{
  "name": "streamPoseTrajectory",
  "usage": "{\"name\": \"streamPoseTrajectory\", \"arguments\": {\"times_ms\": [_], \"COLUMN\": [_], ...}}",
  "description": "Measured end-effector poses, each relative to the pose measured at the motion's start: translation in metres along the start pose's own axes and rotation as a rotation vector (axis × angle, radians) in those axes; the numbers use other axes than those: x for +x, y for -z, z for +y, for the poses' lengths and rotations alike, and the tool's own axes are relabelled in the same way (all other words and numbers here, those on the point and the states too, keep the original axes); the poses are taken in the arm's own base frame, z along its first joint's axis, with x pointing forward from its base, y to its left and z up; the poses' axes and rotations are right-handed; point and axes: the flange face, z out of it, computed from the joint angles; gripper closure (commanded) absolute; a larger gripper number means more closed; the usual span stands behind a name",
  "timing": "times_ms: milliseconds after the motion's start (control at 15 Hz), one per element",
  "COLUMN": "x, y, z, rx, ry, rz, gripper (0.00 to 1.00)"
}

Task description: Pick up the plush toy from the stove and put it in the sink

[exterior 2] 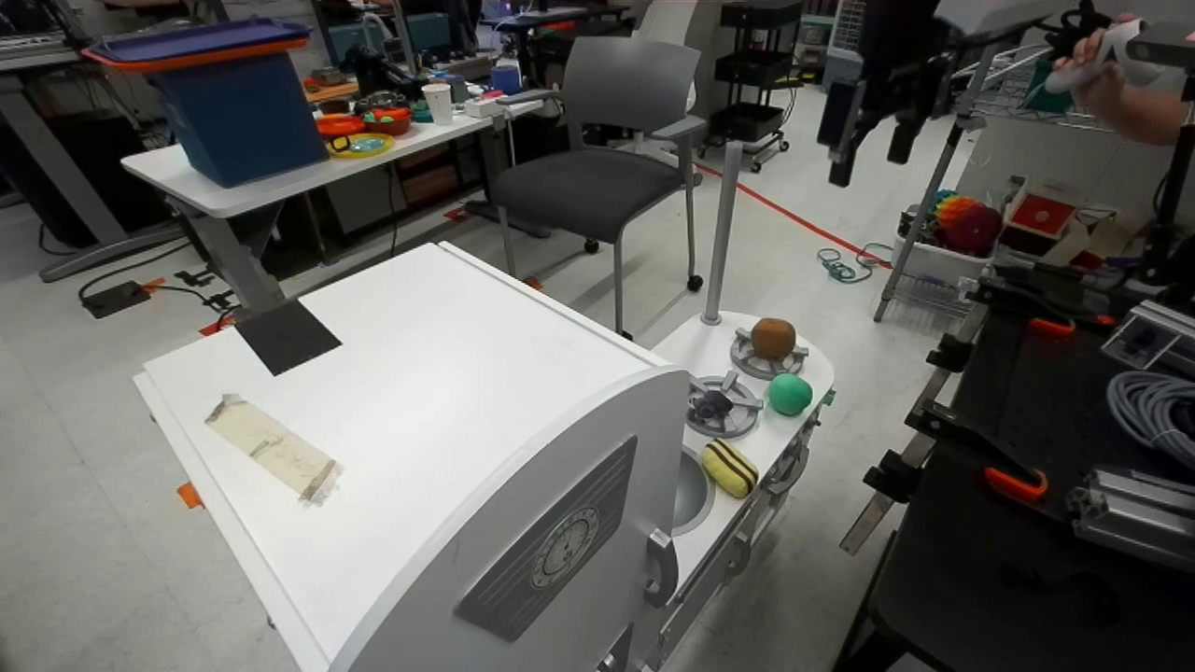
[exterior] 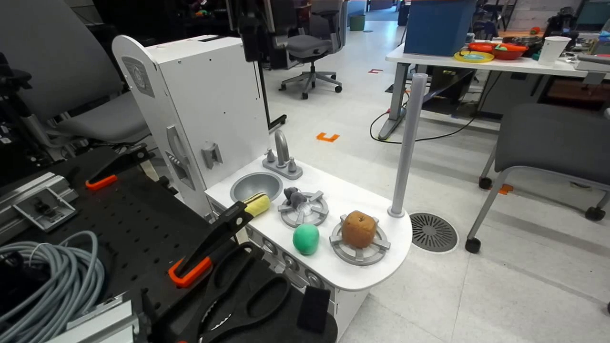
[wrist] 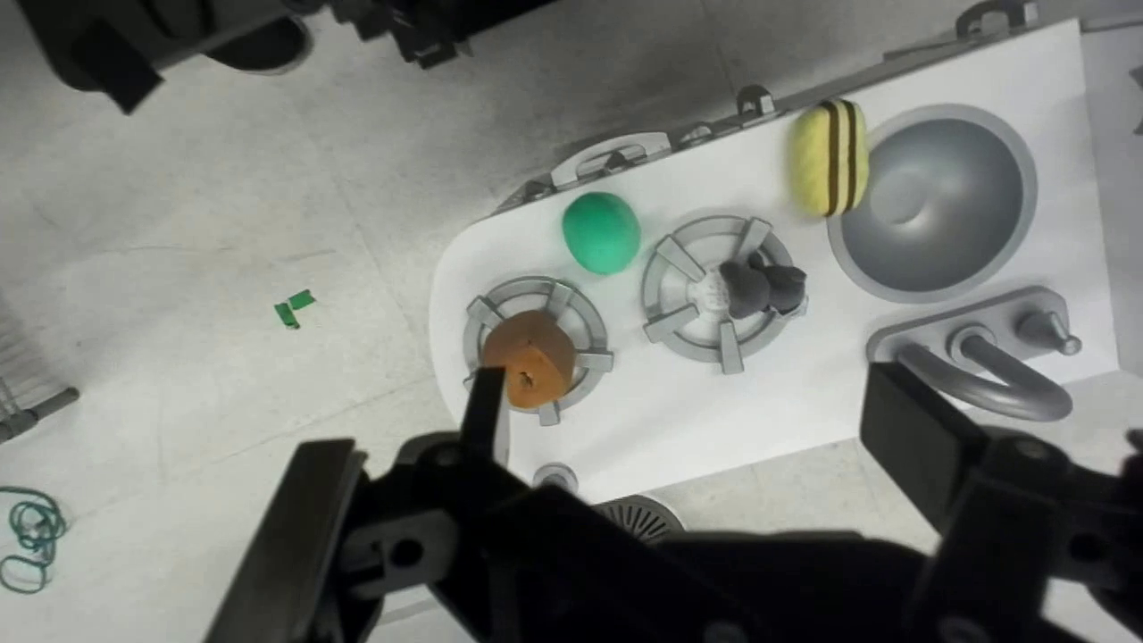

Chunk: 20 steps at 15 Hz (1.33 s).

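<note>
Apparent pre-grasp step: the pincer (wrist: 686, 402) is spread, unladen; descent is next required toward the grey toy (wrist: 748, 288), presumably intended, below it.

- here's a rounded green toy (wrist: 602, 233), well apart from a striped yellow toy (wrist: 814, 161)
- back there, a blue bin (exterior 2: 247, 131) and an upright white cup (exterior 2: 437, 105) share a pale surface (exterior 2: 168, 177)
- a grey chair (exterior 2: 588, 187) stands near it
- now the black surface (exterior: 128, 214), carrying a grey cable coil (exterior: 71, 281)
- down low, a round grille (exterior: 432, 232) in the floor (exterior: 419, 295)
</note>
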Motion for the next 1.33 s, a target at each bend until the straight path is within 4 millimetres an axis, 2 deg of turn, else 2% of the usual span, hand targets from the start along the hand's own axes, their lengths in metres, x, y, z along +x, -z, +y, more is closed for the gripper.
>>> {"name": "streamPoseTrajectory", "arguments": {"times_ms": [200,333,533,867,1133,1333], "x": [0.019,0.021,0.009,-0.022,-0.029,-0.027], "y": [-0.053,-0.09,-0.146,-0.229,-0.285,-0.317], "z": [-0.022,-0.036,-0.049,-0.066,-0.088,-0.114], "rx": [0.101,0.165,0.206,0.21,0.198,0.184], "ry": [-0.104,-0.172,-0.208,-0.197,-0.155,-0.096], "rz": [-0.023,-0.075,-0.177,-0.321,-0.344,-0.307], "gripper": [0.0,0.0,0.0,0.0,0.0,0.0]}}
